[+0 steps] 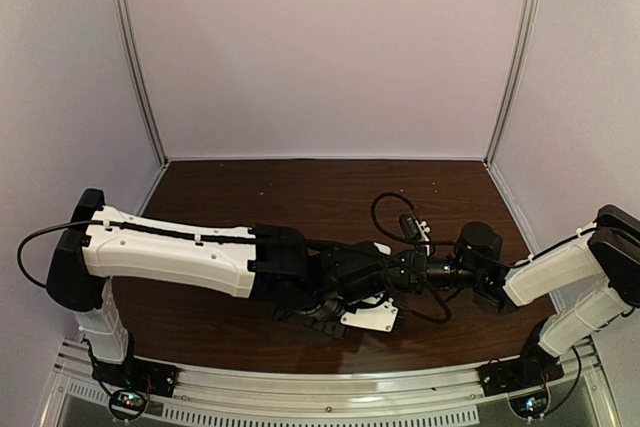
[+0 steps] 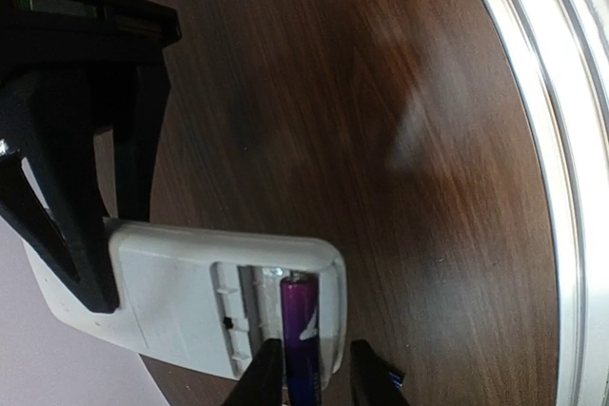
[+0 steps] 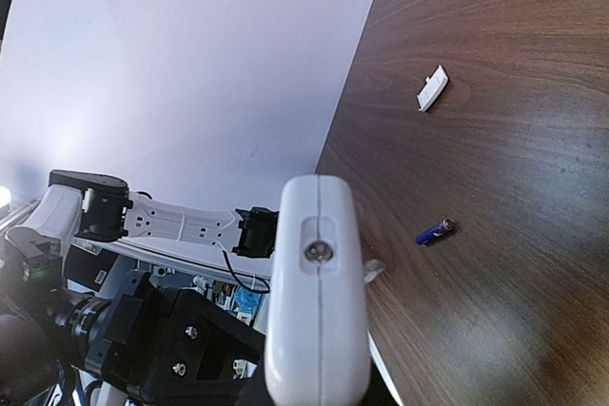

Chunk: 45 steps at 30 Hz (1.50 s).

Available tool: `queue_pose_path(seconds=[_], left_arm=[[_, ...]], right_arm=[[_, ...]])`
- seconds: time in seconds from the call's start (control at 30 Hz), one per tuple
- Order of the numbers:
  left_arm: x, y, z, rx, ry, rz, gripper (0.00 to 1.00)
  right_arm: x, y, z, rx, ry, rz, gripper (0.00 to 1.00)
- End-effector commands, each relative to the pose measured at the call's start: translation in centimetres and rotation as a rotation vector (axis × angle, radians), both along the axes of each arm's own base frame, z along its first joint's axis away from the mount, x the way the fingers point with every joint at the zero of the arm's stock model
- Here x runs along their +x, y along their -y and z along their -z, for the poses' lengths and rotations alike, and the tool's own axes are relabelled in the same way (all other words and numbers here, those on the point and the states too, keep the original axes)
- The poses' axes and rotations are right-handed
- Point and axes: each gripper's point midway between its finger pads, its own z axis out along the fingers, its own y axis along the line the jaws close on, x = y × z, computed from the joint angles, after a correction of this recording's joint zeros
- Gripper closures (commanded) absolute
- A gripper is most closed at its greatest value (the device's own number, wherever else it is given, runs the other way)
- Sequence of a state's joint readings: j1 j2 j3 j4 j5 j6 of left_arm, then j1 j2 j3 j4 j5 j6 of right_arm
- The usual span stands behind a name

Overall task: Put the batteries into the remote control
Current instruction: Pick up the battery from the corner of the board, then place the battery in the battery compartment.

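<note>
Purple battery (image 2: 297,316) released by left gripper (image 2: 314,379), lying in open back of remote (image 2: 171,292). Right gripper (image 2: 100,235) clamps remote, near-centre table (image 2: 381,92). Second battery (image 3: 435,231) lies loose.

Pale lilac walls (image 1: 320,47) with silver corner posts (image 1: 137,57) enclose a dark wooden tabletop (image 1: 300,192)

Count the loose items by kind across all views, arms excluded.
Batteries: 2
Remote: 1
Cover: 1
Total: 4
</note>
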<state>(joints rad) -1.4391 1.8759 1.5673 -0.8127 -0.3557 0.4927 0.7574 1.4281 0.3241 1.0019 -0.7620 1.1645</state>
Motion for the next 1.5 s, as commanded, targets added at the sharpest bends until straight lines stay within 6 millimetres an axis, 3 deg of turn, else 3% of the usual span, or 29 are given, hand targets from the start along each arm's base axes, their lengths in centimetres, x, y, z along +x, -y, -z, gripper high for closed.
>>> queue_pose_path(seconds=[0.0, 0.2, 0.57, 0.7, 0.8, 1.03, 1.1, 1.23, 1.47], left_arm=[[0.0, 0.3, 0.2, 0.003, 0.006, -0.003, 0.73], [1.1, 0.3, -1.1, -0.034, 0.059, -0.045, 0.62], [1.4, 0.1, -5.9, -0.221, 0.039, -0.085, 0.41], [2.0, -0.5, -7.3, -0.298, 0.021, -0.142, 0.38], [3.2, -1.4, -8.5, -0.412, -0.017, -0.221, 0.4], [8.0, -6.0, -14.9, -0.927, -0.177, -0.547, 0.44], [8.6, -6.8, -15.3, -1.021, -0.227, -0.619, 0.46], [8.4, -6.1, -14.8, -1.054, -0.323, -0.642, 0.34], [7.7, -2.3, -12.4, -0.988, -0.494, -0.655, 0.56]], right_arm=[[0.1, -0.5, -1.9, 0.049, 0.046, -0.006, 1.0], [0.1, -0.5, -1.4, 0.041, 0.038, -0.004, 1.0], [0.3, -0.4, -1.6, 0.045, 0.04, 0.002, 1.0], [0.7, -0.2, -2.1, 0.055, 0.049, 0.015, 1.0], [1.3, 0.4, -2.8, 0.068, 0.065, 0.046, 1.0], [3.0, 1.3, -4.3, 0.066, 0.112, 0.144, 1.0], [3.6, 1.7, -4.6, 0.05, 0.126, 0.183, 1.0], [4.6, 2.3, -5.2, 0.049, 0.122, 0.255, 1.0], [5.8, 3.7, -5.8, 0.117, 0.058, 0.374, 1.0]])
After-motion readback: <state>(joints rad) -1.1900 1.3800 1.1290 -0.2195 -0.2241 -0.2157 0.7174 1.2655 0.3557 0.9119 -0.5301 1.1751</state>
